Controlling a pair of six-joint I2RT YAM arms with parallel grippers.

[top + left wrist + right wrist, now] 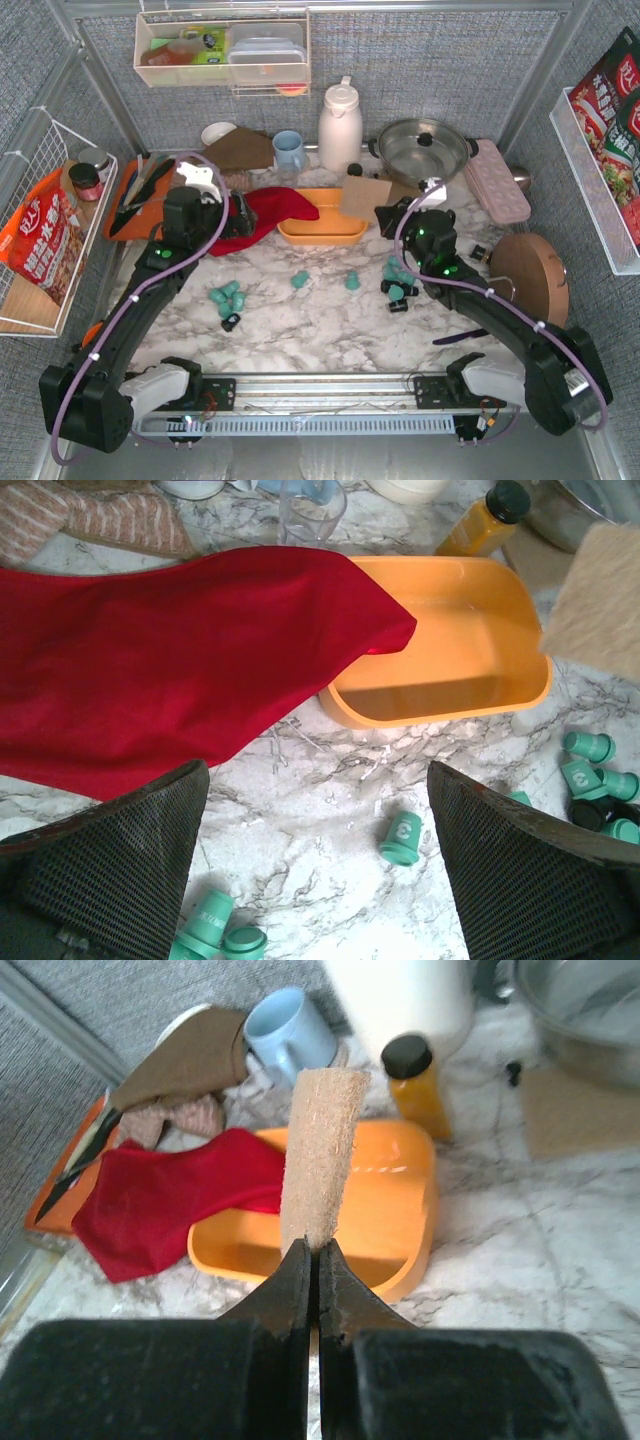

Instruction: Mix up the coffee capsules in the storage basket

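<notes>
Though unclear overhead, right hand pinching tan mat, edge-on

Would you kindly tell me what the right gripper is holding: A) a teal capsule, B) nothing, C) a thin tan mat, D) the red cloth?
C: the right gripper is shut on the lower edge of the tan mat.

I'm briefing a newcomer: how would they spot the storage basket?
On the marble table, look in front of the white jug. The storage basket is the orange-yellow tub there; unlike the flat orange cutting board at left, it has raised walls.
</notes>
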